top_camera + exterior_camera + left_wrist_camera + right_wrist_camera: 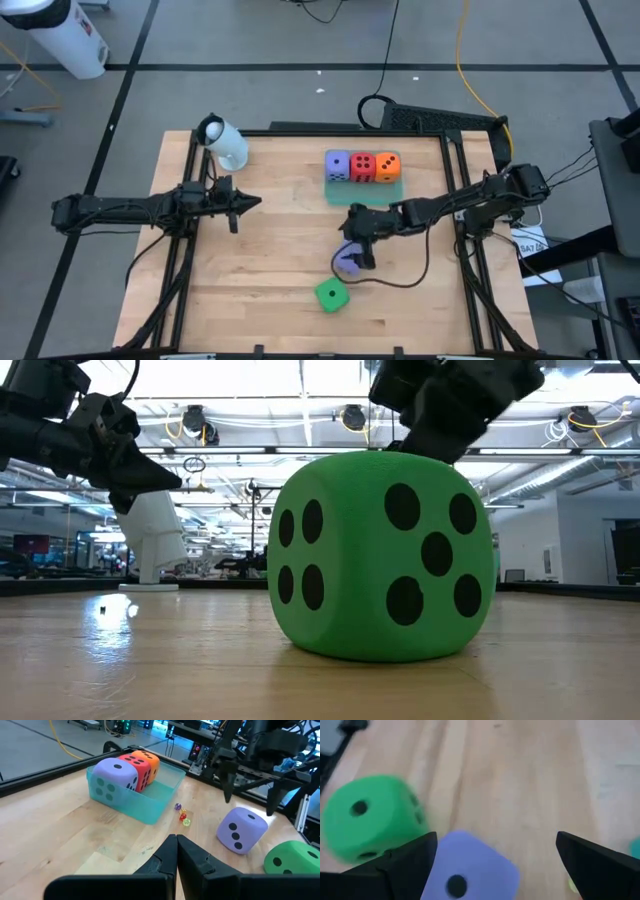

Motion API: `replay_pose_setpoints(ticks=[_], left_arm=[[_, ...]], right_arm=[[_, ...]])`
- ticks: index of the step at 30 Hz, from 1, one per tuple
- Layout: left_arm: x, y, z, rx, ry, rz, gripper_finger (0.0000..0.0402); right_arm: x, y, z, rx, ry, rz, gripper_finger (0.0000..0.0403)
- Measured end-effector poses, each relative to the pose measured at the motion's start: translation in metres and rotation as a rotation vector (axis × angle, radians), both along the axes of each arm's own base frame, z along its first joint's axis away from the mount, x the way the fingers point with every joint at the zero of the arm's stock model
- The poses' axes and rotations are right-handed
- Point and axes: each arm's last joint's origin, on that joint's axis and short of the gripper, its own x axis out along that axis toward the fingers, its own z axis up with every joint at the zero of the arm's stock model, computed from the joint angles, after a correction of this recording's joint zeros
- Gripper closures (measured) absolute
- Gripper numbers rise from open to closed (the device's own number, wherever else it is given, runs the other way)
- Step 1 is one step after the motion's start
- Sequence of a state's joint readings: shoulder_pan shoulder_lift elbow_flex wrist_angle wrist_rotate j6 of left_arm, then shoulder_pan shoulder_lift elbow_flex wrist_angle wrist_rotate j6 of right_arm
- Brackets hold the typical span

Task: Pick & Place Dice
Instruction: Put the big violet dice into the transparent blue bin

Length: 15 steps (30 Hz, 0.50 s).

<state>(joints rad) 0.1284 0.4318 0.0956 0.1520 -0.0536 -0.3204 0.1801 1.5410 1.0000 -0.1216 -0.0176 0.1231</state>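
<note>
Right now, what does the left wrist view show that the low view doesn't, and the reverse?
Only the left wrist view shows the tray holding three dice, purple, red and orange, the loose purple die on the table under the open right gripper, and three tiny beads. Only the low view shows the white cylinder standing on the table. Both show the green die and the right arm above it.
</note>
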Motion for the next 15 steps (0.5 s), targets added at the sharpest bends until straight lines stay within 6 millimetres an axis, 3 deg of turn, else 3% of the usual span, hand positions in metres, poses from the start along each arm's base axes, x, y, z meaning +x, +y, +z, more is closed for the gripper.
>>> replay_pose_setpoints(ticks=[10, 15], left_arm=[[0.000, 0.000, 0.000, -0.002, -0.001, 0.000, 0.0385], [0.000, 0.000, 0.000, -0.003, -0.004, 0.001, 0.0385]], right_arm=[[-0.008, 0.027, -0.006, -0.110, 0.043, -0.026, 0.0003], [-0.015, 0.030, -0.011, -0.169, 0.107, -0.056, 0.0003]])
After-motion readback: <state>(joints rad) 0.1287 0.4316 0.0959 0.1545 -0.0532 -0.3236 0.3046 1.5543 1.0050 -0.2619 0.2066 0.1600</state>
